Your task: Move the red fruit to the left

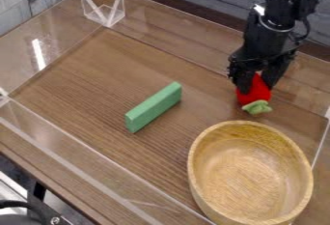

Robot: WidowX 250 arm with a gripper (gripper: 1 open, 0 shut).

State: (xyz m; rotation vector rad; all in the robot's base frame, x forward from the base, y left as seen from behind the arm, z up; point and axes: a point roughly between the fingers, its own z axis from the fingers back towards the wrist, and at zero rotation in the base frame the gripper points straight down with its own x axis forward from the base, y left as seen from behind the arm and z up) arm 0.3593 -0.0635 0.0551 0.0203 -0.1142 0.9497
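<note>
The red fruit (258,96), a small strawberry with its green cap toward the camera, lies on the wooden table at the right, just behind the wooden bowl. My gripper (257,82) points straight down over it, a black finger on either side of the fruit's upper part. The fingers (240,74) stand close against the fruit. I cannot make out whether they press on it. The fruit's top is hidden behind the gripper.
A flat green block (153,106) lies at the table's middle, left of the fruit. The wooden bowl (196,166) fills the front right corner. Clear plastic walls (52,36) ring the table, with a clear stand (102,10) at the back left.
</note>
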